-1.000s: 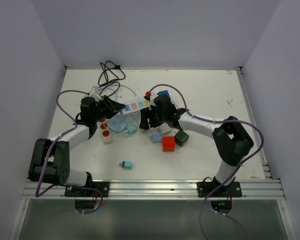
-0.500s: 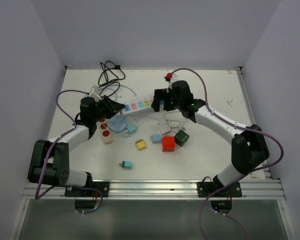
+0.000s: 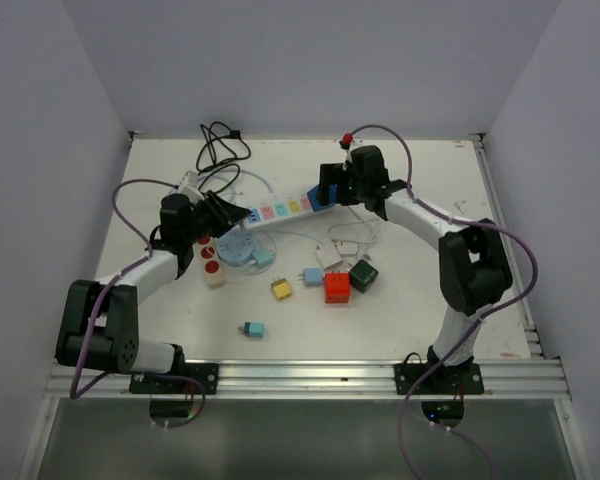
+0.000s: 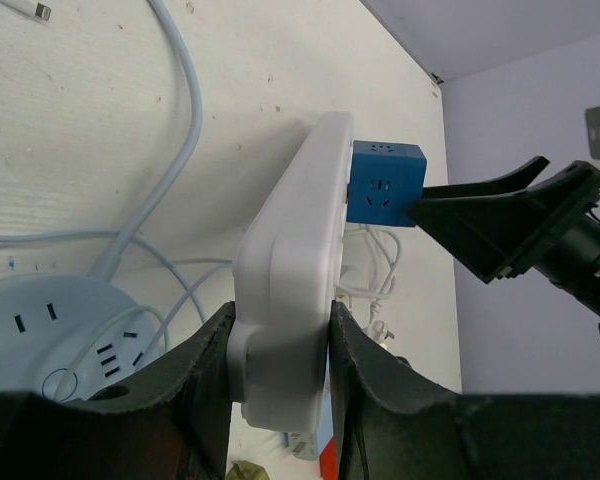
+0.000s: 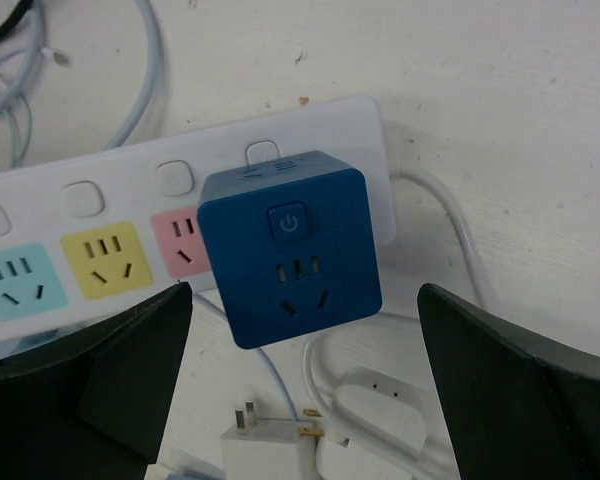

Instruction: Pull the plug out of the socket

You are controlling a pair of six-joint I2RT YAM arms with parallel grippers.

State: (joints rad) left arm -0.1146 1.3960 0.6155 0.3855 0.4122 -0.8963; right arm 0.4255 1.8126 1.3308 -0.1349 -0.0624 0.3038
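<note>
Right claw (image 5: 302, 300) is spread wide, holding nothing. It hangs over the blue cube plug (image 4: 383, 187) with a finger out on each side and touches neither side. The left wrist view shows its tips just short of the cube's top face, so it isn't around it yet. Plug sits seated in the end socket of the white power strip (image 5: 100, 200), around mid-worktop but nearer the far edge. Left claw (image 4: 280, 345) is clenched on the strip's other end, toward the left edge. To do this step well, drop the right claw until the pads bracket the cube's two flat sides and close square on the body, not on the corners. Then pull straight out along the prongs, away from the strip face, with no twist or rocking. Left claw has to hold firm so the strip doesn't lift with it. Watch the white adapter (image 5: 265, 440) and loose cords lying just beside the plug. Right arm reaches from the near right corner, elbow bowed toward the right edge, forearm angling to the centre, wrist tilted well over to the left. Left arm runs low from the near left corner, forearm aimed far and right, in line with the strip.
</note>
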